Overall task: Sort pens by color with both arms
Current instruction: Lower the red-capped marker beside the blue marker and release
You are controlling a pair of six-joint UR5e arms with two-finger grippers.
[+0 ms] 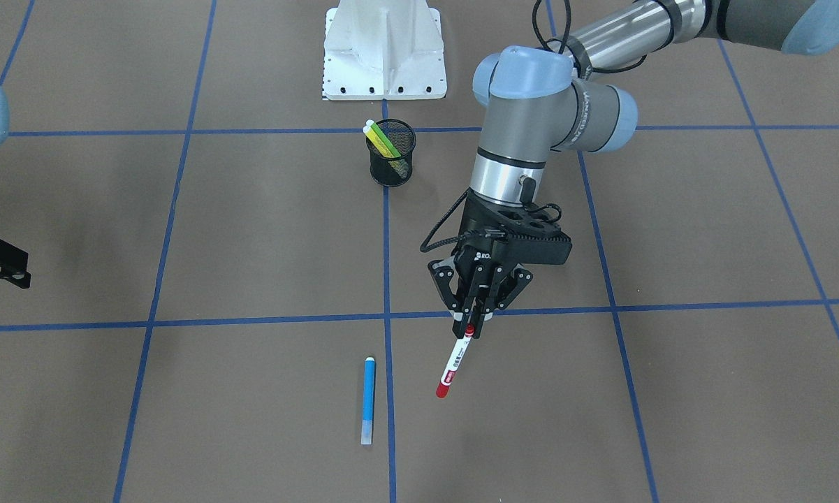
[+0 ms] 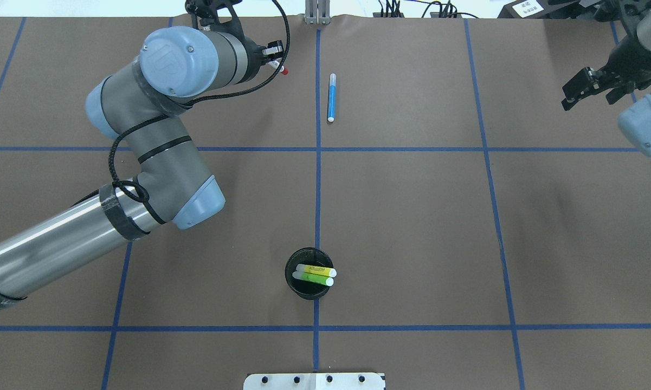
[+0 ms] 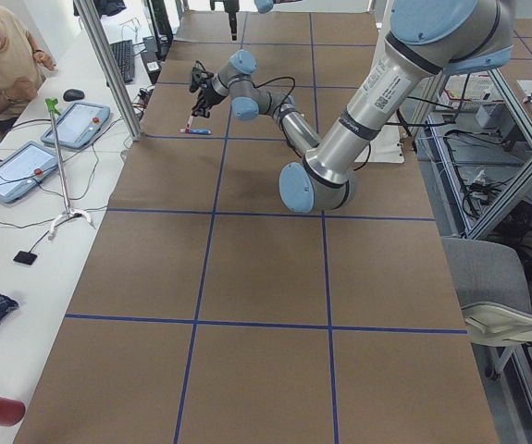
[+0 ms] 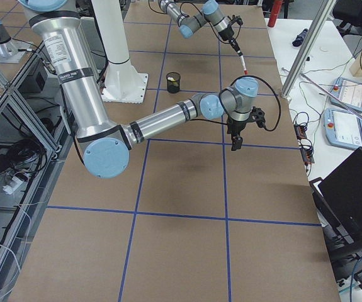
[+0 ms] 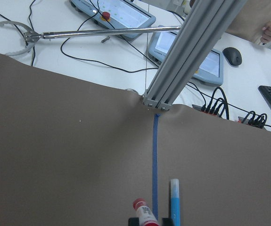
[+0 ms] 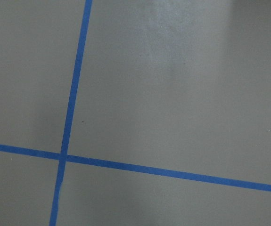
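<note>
Looks about half done, judging by how things lie. Finds the yellow highlighter (image 2: 317, 269) and the green highlighter (image 2: 314, 279) leaning side by side in the cup (image 1: 391, 173), on the centre tape line at the robot's end of the table (image 1: 670, 419).

Has the left pincer (image 1: 472, 325) clamped on the upper end of the red pen (image 1: 455, 367), held tilted with its lower red cap toward the table, near the blue pen (image 1: 368, 400). Keeps that cap well clear of the surface.

Finds the blue pen lying flat just beside the centre tape line, well apart from the cup and in neither pincer.

Places the right pincer (image 2: 590, 92) far out at the table's side, jaws seemingly apart and holding nothing. Sees only bare table and tape through its wrist camera.

Still calls for carrying the red pen to its place and taking the yellow and green highlighters out of the cup. Shows no second container or marked spot for the colours, so cannot say where each belongs.
</note>
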